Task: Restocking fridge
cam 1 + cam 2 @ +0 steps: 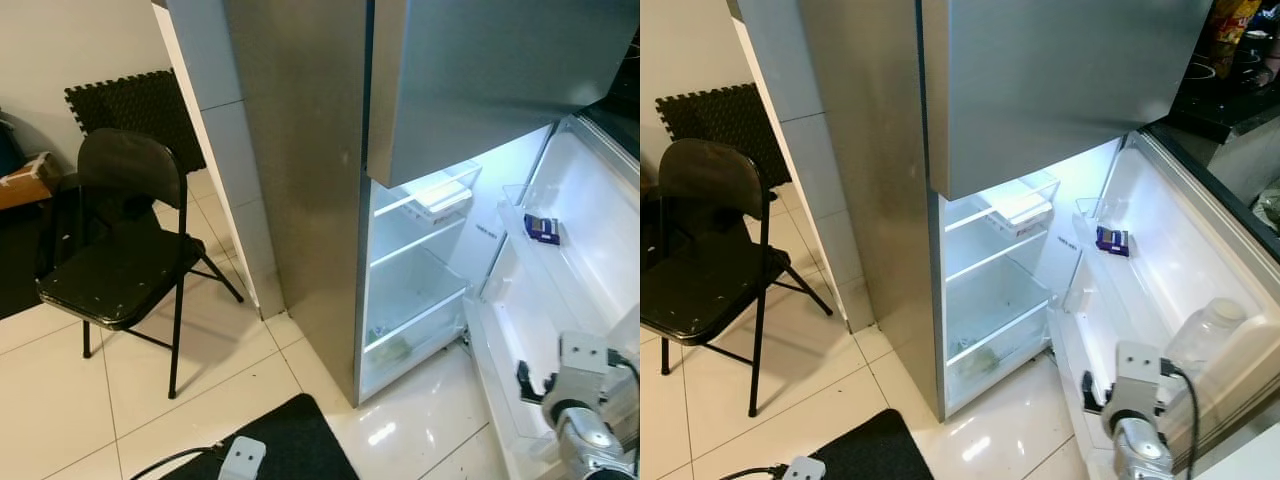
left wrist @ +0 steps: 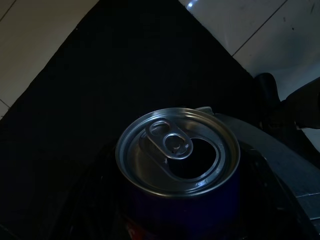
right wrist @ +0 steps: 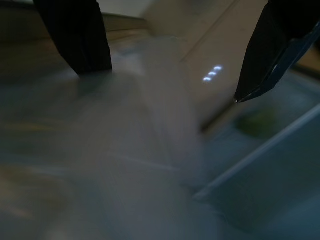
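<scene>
From the left eye view, the fridge [image 1: 300, 200] is seen with its lower door [image 1: 560, 300] swung wide and the interior lit; the shelves [image 1: 415, 245] beyond the right hand look almost bare, apart from a pale tray [image 1: 440, 195] near the top, and a small dark blue packet [image 1: 541, 229] is lodged in an upper door bin, well above and beyond the right hand [image 1: 535, 385], which is held low beside the bottom door rack. A black folding chair [image 1: 115, 250] is left standing well apart on the tiled floor [image 1: 60, 400]. In the right eye view, a clear plastic bottle [image 1: 1205, 335] is seen in the lower door rack, just beside the right hand and slightly above it, so at least that item is judged to be stocked. In the left wrist view, a dark blue drink can [image 2: 177, 170] is seen clamped between the fingers of the left hand [image 2: 177, 210], top upward with its tab intact, carried over a black mat [image 2: 100, 75]; it is not yet in the fridge. In the right wrist view, the two black fingers [image 3: 80, 35] of the right hand are seen set apart with nothing between them, over blurred pale fridge plastic. The task is judged partly done: the door is open and a little is stocked, while the can remains to be shelved and most shelves remain to be filled.
</scene>
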Robot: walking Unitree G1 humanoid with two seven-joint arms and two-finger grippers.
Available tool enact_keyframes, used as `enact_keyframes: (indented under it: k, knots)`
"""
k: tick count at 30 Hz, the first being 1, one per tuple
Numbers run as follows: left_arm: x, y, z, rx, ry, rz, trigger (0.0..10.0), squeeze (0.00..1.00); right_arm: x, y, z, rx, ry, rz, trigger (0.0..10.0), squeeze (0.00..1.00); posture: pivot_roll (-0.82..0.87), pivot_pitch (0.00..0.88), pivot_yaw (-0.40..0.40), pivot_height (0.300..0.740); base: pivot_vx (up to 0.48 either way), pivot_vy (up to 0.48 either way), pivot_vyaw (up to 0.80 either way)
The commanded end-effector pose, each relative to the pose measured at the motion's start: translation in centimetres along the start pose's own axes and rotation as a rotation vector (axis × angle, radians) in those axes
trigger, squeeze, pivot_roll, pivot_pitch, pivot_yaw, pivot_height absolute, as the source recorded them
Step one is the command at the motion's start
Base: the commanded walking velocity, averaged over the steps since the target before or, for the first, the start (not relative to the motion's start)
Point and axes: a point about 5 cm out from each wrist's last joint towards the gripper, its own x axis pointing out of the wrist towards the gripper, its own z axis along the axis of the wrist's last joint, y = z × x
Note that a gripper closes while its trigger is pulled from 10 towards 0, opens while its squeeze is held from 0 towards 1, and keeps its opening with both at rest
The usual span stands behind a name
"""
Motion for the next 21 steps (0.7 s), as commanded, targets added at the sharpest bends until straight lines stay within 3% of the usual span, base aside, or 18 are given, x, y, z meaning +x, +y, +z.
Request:
enact_keyframes:
  k: [1,4,14,21]
  knots:
    - [0.1,-0.8,-0.2,-0.009,0.003,-0.028,10.0,0.0,0.3,-1.0,1.2,-0.025,-0.041,-0.063,10.0,0.0,0.0,0.0,-0.007,0.74,0.0,0.0,0.0]
    - [0.2,-0.9,-0.2,-0.01,0.003,-0.029,10.0,0.0,0.3,-2.1,1.2,-0.043,-0.041,-0.12,10.0,0.0,-0.01,0.0,-0.005,0.74,0.0,0.0,0.0]
    - [0.2,-0.9,-0.2,-0.01,0.004,-0.029,10.0,0.0,0.1,-2.8,0.9,-0.054,-0.032,-0.155,10.0,0.0,0.0,0.0,-0.005,0.74,0.0,0.0,0.0]
    - [0.2,-0.9,-0.3,-0.007,0.005,-0.031,10.0,0.0,0.0,-4.6,1.1,-0.088,-0.046,-0.254,10.0,0.0,-0.01,0.0,-0.001,0.74,0.0,0.0,0.0]
